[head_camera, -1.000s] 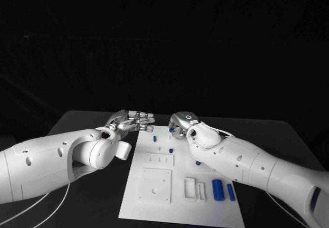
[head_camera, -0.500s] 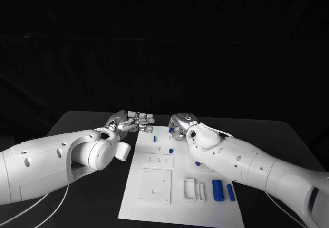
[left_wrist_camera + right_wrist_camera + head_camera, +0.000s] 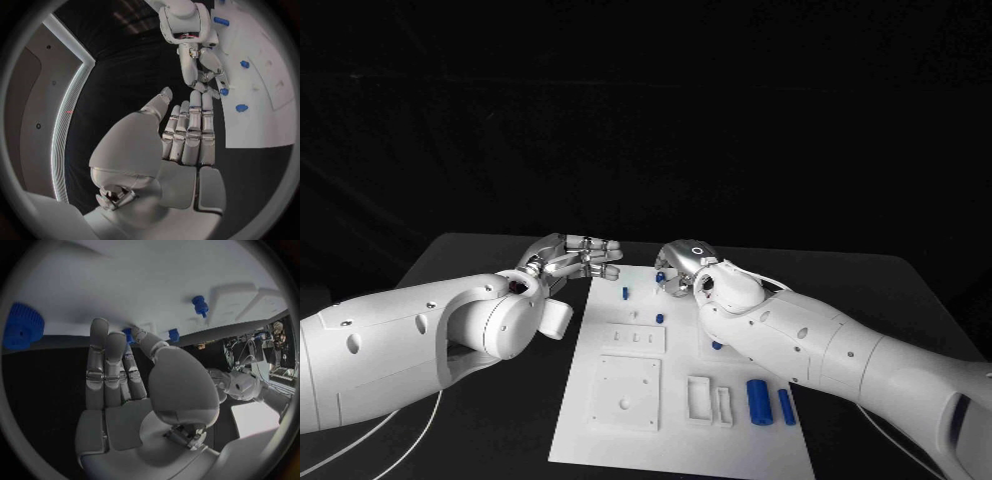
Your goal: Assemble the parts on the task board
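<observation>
The left hand (image 3: 574,255) hovers just off the far left corner of the task board (image 3: 632,430), over the black table (image 3: 473,260); in the left wrist view its fingers (image 3: 190,132) lie straight and side by side with the thumb a little apart, and nothing is in them. The task board lies lengthwise in the middle of the table, running from near the robot toward the two hands. On the board's far part, a small blue peg (image 3: 627,293) stands close to its left side, and a second small blue peg (image 3: 661,316) stands a little nearer the robot and toward the board's middle. A square white block (image 3: 629,390) sits on the board's near left part, with a narrow white frame (image 3: 700,396) beside it toward the board's right. Right of that frame lie two blue cylinders (image 3: 759,401), side by side near the board's right edge. The right hand (image 3: 679,268) is at the board's far end, right of the left hand; in the right wrist view its fingers (image 3: 103,365) stretch toward the board, and the thumb tip sits next to a small blue part (image 3: 129,335) at the board's edge.
</observation>
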Motion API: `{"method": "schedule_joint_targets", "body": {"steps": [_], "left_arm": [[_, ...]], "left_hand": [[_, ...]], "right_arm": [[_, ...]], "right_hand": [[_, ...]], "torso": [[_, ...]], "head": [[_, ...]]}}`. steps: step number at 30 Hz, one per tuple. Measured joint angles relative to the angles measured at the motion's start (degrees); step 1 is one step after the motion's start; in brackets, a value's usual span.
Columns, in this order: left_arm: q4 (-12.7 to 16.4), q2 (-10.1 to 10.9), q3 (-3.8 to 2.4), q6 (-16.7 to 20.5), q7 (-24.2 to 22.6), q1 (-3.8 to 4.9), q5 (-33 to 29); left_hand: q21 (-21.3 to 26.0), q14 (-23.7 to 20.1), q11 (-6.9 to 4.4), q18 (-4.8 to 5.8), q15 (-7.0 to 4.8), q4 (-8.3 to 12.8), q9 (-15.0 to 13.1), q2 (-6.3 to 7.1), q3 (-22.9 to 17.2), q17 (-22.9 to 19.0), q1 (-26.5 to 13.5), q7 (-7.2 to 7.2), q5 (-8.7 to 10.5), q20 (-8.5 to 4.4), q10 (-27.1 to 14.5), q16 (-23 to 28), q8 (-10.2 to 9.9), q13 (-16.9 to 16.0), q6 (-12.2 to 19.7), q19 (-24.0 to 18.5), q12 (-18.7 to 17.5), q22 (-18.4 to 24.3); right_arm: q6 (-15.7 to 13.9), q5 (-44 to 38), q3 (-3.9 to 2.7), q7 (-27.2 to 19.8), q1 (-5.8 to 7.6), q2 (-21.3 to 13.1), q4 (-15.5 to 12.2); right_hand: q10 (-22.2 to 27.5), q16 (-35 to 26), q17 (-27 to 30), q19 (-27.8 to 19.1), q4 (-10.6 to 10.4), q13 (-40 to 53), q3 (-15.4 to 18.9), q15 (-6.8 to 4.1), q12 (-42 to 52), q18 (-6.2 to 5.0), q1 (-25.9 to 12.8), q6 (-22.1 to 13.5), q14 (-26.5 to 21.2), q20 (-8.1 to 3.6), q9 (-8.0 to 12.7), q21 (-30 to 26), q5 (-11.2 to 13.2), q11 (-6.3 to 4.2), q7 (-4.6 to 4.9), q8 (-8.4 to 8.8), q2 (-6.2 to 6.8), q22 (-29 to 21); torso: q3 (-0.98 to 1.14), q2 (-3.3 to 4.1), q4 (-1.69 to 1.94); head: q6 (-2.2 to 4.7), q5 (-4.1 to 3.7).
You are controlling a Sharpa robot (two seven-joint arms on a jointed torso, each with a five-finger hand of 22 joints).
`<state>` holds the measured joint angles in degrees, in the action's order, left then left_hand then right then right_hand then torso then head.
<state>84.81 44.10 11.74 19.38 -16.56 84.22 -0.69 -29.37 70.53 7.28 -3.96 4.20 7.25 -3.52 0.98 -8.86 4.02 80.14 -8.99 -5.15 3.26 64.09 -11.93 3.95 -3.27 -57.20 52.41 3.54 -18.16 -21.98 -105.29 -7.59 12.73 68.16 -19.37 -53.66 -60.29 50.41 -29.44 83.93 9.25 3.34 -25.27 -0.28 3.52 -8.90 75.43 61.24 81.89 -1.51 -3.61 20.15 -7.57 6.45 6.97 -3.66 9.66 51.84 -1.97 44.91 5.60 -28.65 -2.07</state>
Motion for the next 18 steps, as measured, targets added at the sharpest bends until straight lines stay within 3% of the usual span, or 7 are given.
{"method": "schedule_joint_targets", "body": {"steps": [5,10,14,18], "left_arm": [[0.0,0.1,0.0,0.0,0.0,0.01,0.0],[0.0,0.6,0.0,0.0,0.0,0.04,0.0],[-0.1,1.1,0.01,0.0,0.0,0.14,0.0],[-0.1,1.5,0.01,0.0,0.0,0.29,0.0]], "left_hand": [[0.0,0.0,0.0,0.0,0.0,0.0,0.0,0.0,0.0,0.0,0.0,0.0,0.0,0.0,0.0,0.0,0.0,0.0,0.0,0.0,0.0,0.0],[0.0,0.0,0.0,0.0,0.0,0.0,0.0,0.0,0.0,0.0,0.0,0.0,0.0,0.0,0.0,0.0,0.0,0.0,0.0,0.0,0.0,0.0],[0.0,0.0,0.0,0.0,0.0,0.0,0.0,0.0,0.0,0.0,0.0,0.0,0.0,0.0,0.0,0.0,0.0,0.0,0.0,0.0,0.0,0.1],[0.0,0.0,0.0,0.0,0.0,0.0,0.0,0.0,0.0,0.0,0.0,0.0,0.0,0.0,0.0,0.0,0.0,0.0,0.0,0.0,0.0,0.1]], "right_arm": [[-0.7,0.6,0.03,-0.2,-0.04,-1.8,-2.5],[-1.6,1.6,-0.32,-0.5,-0.04,-5.7,-6.9],[-2.3,3.2,-2.11,-0.8,-0.05,-10.5,-11.7],[-2.4,4.5,-3.81,-1.1,0.01,-14.3,-15.0]], "right_hand": [[-0.5,0.0,0.2,0.0,-0.4,0.0,-0.3,-0.01,0.0,0.0,0.0,0.0,0.0,0.0,0.0,-0.4,-0.5,-0.45,0.0,0.0,0.0,-0.1],[-5.1,0.0,0.2,0.0,-0.9,0.0,-2.8,-0.16,0.0,0.01,-0.9,0.9,0.1,0.0,0.0,-0.4,-1.0,-1.4,0.06,0.0,0.95,0.1],[-11.5,0.0,-0.3,0.1,-1.3,0.1,-3.8,-1.57,0.0,0.07,-1.7,1.4,0.2,-1.2,0.0,-0.4,-1.4,-3.12,-0.1,0.0,1.09,0.7],[-16.5,0.0,-0.8,0.0,-1.8,0.8,-0.6,-2.73,1.4,1.43,-1.8,1.2,0.2,-2.4,0.0,-0.4,-2.4,-4.74,-0.46,0.0,1.13,1.0]], "torso": [[-0.01,0.04,0.07],[0.01,0.03,-0.02],[0.08,-0.08,-0.35],[0.19,-0.23,-0.79]], "head": [[0.13,-0.11],[0.4,-0.18],[0.67,-0.07],[0.86,0.1]]}}
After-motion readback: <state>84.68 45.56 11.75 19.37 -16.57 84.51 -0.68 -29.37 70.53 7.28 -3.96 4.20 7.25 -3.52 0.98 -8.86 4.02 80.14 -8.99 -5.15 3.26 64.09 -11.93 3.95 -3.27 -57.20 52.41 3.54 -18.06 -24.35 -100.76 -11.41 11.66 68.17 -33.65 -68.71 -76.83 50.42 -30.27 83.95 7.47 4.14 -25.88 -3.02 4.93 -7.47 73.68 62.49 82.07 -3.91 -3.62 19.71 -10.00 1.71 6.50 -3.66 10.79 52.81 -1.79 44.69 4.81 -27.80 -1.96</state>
